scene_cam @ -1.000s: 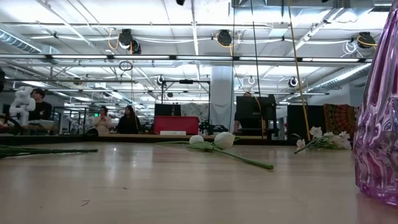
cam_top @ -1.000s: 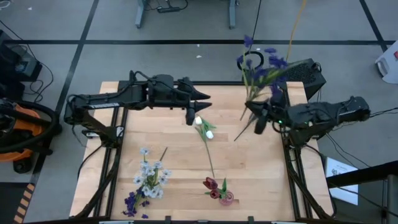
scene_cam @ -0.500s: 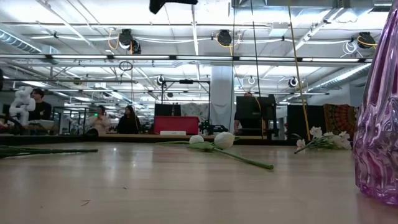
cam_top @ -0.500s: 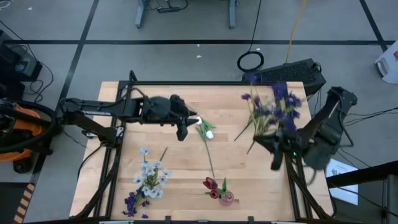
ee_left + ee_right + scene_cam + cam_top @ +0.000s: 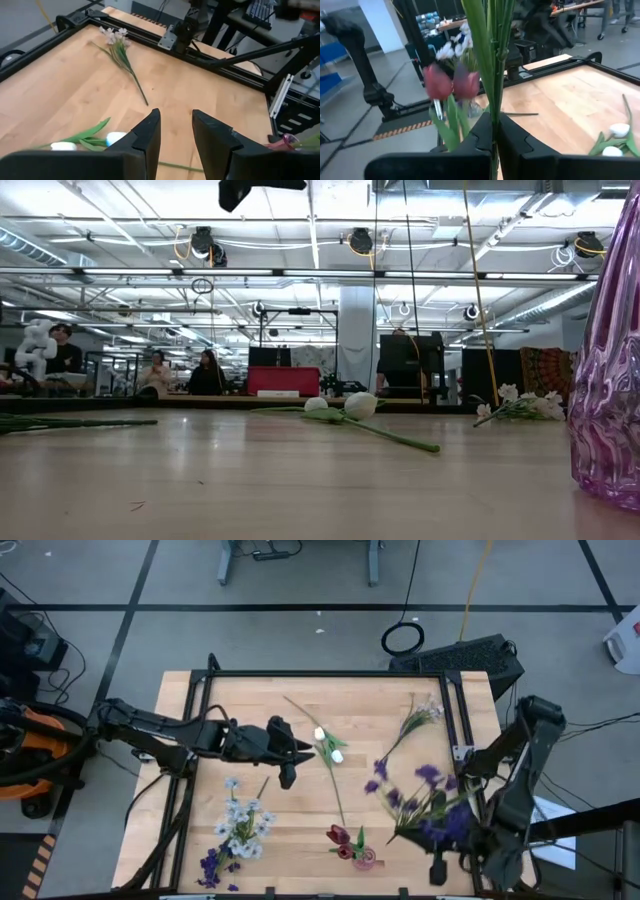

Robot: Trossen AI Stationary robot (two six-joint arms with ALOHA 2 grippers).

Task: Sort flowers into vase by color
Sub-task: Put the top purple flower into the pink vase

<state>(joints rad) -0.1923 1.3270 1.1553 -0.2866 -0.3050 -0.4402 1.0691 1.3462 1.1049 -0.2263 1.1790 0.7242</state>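
White tulips (image 5: 328, 747) lie mid-table, stem running toward the vase (image 5: 363, 860); left gripper (image 5: 287, 755) hovers just beside the heads, nearer arm, fingers parted, empty. Right gripper (image 5: 493, 131), probably off-table, clamps purple sprigs (image 5: 425, 802).

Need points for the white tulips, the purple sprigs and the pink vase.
white tulips (image 5: 330, 747): high view, on the white heads at mid table.
purple sprigs (image 5: 425, 802): high view, on the blooms carried at the table's right.
pink vase (image 5: 608, 370): low view, on its ribbed glass wall.
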